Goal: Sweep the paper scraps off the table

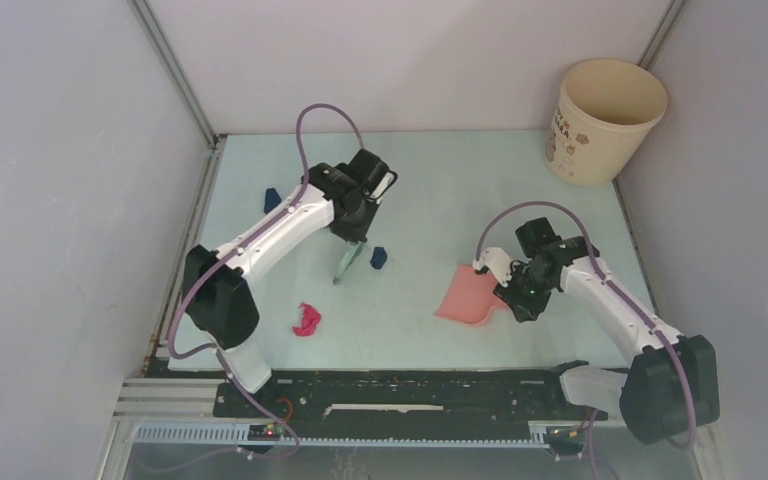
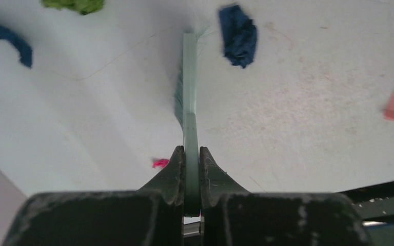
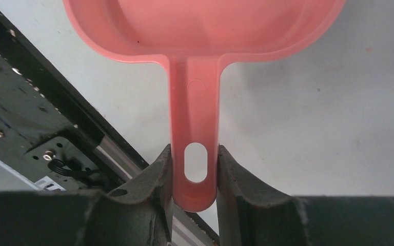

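Left gripper point(image 2: 191, 154) pinches the pale-green plastic hand brush point(image 2: 190, 77) near a crumpled dark-blue paper scrap point(image 2: 238, 36). Right gripper point(image 3: 195, 154) clamps the handle of the pink plastic dustpan point(image 3: 200, 31).

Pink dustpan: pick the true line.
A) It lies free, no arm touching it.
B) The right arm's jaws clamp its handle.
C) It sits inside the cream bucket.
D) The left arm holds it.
B: in the right wrist view, the jaws of the right gripper press both sides of the handle of the pink dustpan.
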### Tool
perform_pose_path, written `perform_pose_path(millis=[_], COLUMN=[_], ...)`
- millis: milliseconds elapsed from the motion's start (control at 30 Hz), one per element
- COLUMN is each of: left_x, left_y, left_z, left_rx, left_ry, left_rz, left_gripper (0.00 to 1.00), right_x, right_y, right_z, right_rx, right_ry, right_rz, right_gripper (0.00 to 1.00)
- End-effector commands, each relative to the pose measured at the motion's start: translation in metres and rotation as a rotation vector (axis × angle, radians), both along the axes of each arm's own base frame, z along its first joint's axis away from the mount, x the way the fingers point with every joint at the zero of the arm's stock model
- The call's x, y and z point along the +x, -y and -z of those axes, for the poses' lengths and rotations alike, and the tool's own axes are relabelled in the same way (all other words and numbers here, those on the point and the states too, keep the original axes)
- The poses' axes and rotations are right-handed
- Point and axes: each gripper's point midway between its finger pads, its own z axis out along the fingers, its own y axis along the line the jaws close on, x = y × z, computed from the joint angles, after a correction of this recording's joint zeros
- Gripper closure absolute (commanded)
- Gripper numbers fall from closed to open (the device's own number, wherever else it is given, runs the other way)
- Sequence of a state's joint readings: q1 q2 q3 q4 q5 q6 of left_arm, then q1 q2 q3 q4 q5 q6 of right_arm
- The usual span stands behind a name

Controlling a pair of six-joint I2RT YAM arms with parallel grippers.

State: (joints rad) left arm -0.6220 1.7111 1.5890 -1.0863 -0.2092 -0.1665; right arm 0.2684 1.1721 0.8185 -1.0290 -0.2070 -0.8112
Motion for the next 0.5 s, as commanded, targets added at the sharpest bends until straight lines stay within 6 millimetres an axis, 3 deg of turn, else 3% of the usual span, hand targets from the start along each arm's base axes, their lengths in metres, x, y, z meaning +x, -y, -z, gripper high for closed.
perform_pose_path(millis=[0, 100, 233, 467], left_x=[-0.017, -0.033, -0.056, -0.085], left_y=[0.047, 0.076, 0.113, 0.142], left_z=[0.012, 0.016, 0.005, -0.035], left_rx=[-0.107, -0.203, -0.351, -0.507], left_ry=[-0.094, -0.164, -0.227, -0.244], left_rz=[0.127, 0.174, 0.235, 0.300], left_gripper=[1.00, 1.00, 1.00, 1.00], right_x=[0.005, 0.010, 0.016, 0.020], right_y=[-0.025, -0.035, -0.051, -0.063], right_z=[-0.003, 0.004, 0.007, 0.012], right_rx=[0.046, 0.040, 0.081, 0.114], right_ry=[-0.042, -0.059, -0.087, -0.106], right_rz=[0.017, 0.018, 0.025, 0.024], right_gripper=[1.00, 1.00, 1.00, 1.00])
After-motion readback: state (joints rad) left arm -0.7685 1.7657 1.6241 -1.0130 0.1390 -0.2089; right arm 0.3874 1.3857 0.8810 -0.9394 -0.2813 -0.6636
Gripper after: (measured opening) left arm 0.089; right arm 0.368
